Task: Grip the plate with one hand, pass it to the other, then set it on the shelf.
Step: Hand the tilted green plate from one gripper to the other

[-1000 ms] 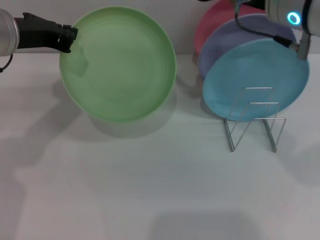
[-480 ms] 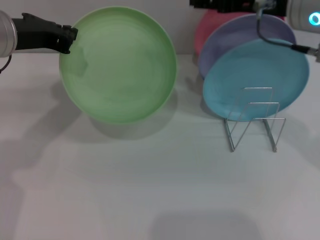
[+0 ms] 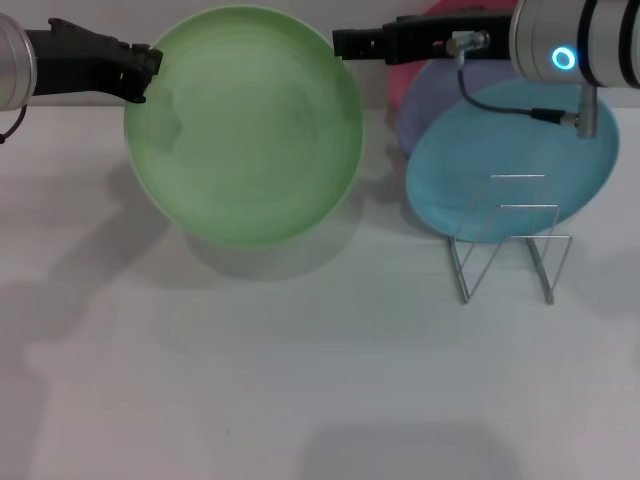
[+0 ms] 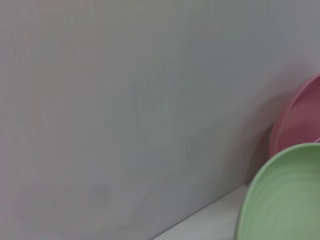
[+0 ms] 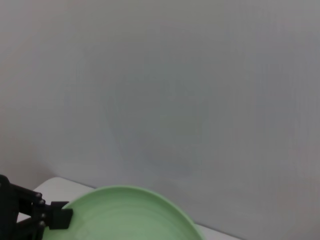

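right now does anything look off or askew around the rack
Nothing looks damaged or spilled. The green plate is held up by the left gripper, the right gripper is at its opposite rim, and the wire rack stands upright.

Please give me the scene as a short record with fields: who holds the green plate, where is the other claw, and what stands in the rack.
plate: light-green plate, held upright above the table
left claw: clamped on the plate's left rim
right claw: at the plate's upper right rim, grip not visible
rack: wire rack holds turquoise plate; lavender plate and pink plate behind
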Available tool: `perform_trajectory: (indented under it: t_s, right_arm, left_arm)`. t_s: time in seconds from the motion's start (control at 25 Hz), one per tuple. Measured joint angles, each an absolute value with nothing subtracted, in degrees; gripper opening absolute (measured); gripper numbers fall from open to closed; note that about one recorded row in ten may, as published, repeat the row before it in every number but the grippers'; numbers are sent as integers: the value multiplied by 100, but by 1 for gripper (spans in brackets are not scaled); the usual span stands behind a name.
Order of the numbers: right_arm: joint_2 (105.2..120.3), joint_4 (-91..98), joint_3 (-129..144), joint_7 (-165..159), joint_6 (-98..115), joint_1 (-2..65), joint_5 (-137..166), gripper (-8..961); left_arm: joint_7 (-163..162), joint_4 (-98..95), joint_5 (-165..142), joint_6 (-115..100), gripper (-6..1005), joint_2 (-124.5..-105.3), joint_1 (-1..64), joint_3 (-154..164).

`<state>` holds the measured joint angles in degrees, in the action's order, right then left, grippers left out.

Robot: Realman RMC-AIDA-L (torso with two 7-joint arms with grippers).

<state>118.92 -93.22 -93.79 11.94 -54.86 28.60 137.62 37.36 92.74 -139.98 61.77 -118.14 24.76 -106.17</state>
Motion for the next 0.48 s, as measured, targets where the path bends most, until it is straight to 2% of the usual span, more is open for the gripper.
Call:
perform_trajectory:
  t_s: [0.48]
  right_arm:
    - [11892,-9042,-9382,1195,-5448,2874,13769,820]
  left_arm:
    - [3735,9325,-13953,6177,65,-11821,2455,-10617]
